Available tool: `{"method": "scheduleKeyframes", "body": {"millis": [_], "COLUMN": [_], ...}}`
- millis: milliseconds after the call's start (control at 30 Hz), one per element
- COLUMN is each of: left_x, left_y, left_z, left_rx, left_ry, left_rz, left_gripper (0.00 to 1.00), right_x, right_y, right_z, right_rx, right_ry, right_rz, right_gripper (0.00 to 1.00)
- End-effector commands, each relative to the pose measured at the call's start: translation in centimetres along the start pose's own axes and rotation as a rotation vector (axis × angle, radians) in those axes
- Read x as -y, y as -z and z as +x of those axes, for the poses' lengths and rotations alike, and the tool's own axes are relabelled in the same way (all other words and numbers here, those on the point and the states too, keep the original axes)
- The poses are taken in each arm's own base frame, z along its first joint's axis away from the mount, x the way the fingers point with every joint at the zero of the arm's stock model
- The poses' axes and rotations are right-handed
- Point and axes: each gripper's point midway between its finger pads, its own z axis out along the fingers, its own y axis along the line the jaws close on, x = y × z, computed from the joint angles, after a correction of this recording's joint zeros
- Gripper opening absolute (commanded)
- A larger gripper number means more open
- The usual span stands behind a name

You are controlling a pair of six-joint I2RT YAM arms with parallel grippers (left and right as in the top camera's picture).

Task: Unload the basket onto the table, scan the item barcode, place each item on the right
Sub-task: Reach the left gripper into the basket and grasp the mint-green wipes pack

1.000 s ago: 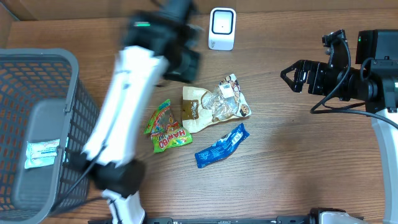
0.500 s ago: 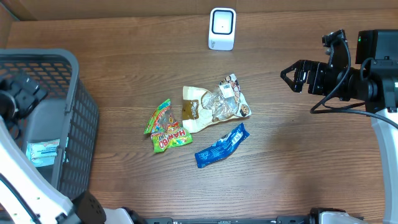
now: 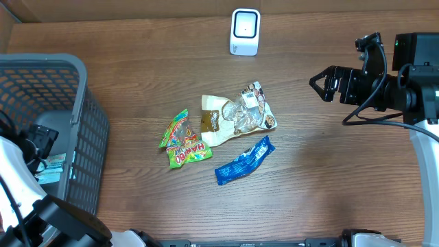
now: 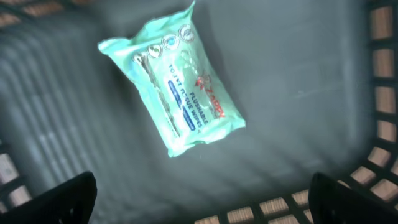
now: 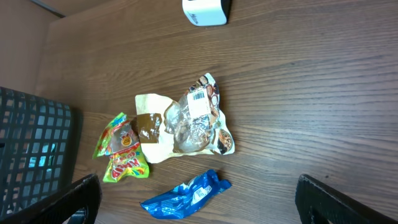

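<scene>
At the left side of the tabletop (image 3: 329,178), inside the dark mesh basket (image 3: 81,103), lies a mint-green pack of wipes (image 4: 174,84), flat on the basket floor. The left claw (image 4: 208,208) hangs directly above it. Its two fingers stand fully apart at the lower corners of the left wrist view, they hold nothing, and they do not touch the pack. I judge that this item is the one to pick up, so the step in hand is the reach down to it. Three items wait near the middle of the tabletop. A green and yellow gummy bag (image 3: 182,140) is on the left. A cream and clear snack bag (image 3: 236,116) is just beside it on the far right side. A blue packet (image 3: 244,160) is nearer and close to the snack bag, and I cannot tell if they touch. The white scanner (image 3: 245,31) stands at the far edge, well apart from all three. The right claw (image 3: 328,82) hovers at the right, over bare wood. It is also spread wide and empty, and it points toward the items. The next move probably calls for the left arm to come down on the pack of wipes and grasp it. Then it must turn the pack so that the barcode faces the scanner window. The snack bag shows a white label (image 5: 198,99) on its upper side. Thin, crinkled foil may slip or fold in the grip.
</scene>
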Motion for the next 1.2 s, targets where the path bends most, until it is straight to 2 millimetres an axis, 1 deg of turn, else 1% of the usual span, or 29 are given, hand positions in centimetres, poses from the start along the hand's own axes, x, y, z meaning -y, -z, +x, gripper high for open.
{"method": "scheduleKeyframes", "body": {"millis": [0, 33, 67, 167, 333, 433, 533, 567, 633, 667, 700, 733, 767, 800, 833, 900, 1000, 1100, 1133, 1167], "left_x": [-1.0, -1.0, -1.3, -1.7, -1.5, -1.2, -0.9, -0.8, -0.6, -0.7, -0.7, -0.7, -0.8, -0.8, -0.9, -0.8, 0.2, 2.2, 2.9, 3.8], "left_y": [-2.6, -3.1, -4.1, -5.8, -8.0, -9.6, -11.1, -11.5, -11.8, -11.9, -11.9, -11.8, -11.8, -11.7, -11.5, -10.8, -8.8, -5.5, -4.2, -2.4], "left_z": [0.7, 0.7, 0.6, 0.5, 0.3, 0.0, 0.7, 1.1, 1.5, 1.6, 1.7, 1.7, 1.8, 1.9, 2.0, 1.9, 1.0, -0.5, -1.0, -1.6], "left_rx": [0.013, 0.022, 0.047, 0.092, 0.132, 0.129, 0.085, 0.063, 0.043, 0.038, 0.035, 0.035, 0.03, 0.022, 0.012, -0.005, -0.029, -0.046, -0.05, -0.052], "left_ry": [0.044, 0.044, 0.045, 0.048, 0.052, 0.051, 0.047, 0.046, 0.043, 0.043, 0.039, 0.039, 0.039, 0.039, 0.038, 0.037, 0.012, -0.04, -0.052, -0.064], "left_rz": [-0.023, -0.023, -0.031, -0.037, -0.015, -0.014, -0.005, 0.003, 0.012, 0.008, 0.007, 0.007, 0.004, 0.001, -0.005, -0.012, 0.013, 0.08, 0.107, 0.143], "left_gripper": [1.0, 1.0, 1.0, 1.0, 1.0, 1.0, 1.0, 0.98, 0.85, 0.66, 0.48, 0.37, 0.21, 0.09, 0.04, 0.04, 0.04, 0.04, 0.04, 0.04], "right_x": [-0.4, -0.4, -0.4, -0.4, -0.4, -0.4, -0.4, -0.3, -0.2, -0.2, -0.2, -0.2, -0.2, -0.2, -0.2, -0.2, -0.2, -0.2, -0.2, -0.2], "right_y": [0.4, 0.4, 0.4, 0.4, 0.4, 0.4, 0.3, 0.3, 0.1, 0.1, 0.1, 0.1, 0.1, 0.1, 0.1, 0.1, 0.1, 0.1, 0.1, 0.1], "right_z": [-0.7, -0.7, -0.7, -0.7, -0.6, -0.6, -0.5, -0.4, -0.3, -0.2, -0.2, -0.2, -0.2, -0.2, -0.2, -0.3, -0.3, -0.3, -0.3, -0.3], "right_rx": [0.022, 0.022, 0.023, 0.022, 0.021, 0.019, 0.016, 0.014, 0.008, 0.007, 0.006, 0.006, 0.006, 0.006, 0.006, 0.007, 0.007, 0.007, 0.006, 0.006], "right_ry": [0.023, 0.023, 0.024, 0.024, 0.023, 0.021, 0.02, 0.018, 0.014, 0.013, 0.013, 0.013, 0.013, 0.013, 0.013, 0.014, 0.014, 0.014, 0.013, 0.013], "right_rz": [-0.001, -0.001, -0.001, -0.002, -0.001, -0.001, -0.001, 0.0, 0.0, 0.0, 0.0, 0.0, 0.0, 0.0, 0.001, 0.0, 0.0, 0.0, 0.0, 0.0], "right_gripper": [1.0, 1.0, 1.0, 1.0, 1.0, 1.0, 1.0, 1.0, 1.0, 1.0, 1.0, 1.0, 1.0, 1.0, 1.0, 1.0, 1.0, 1.0, 1.0, 1.0]}}
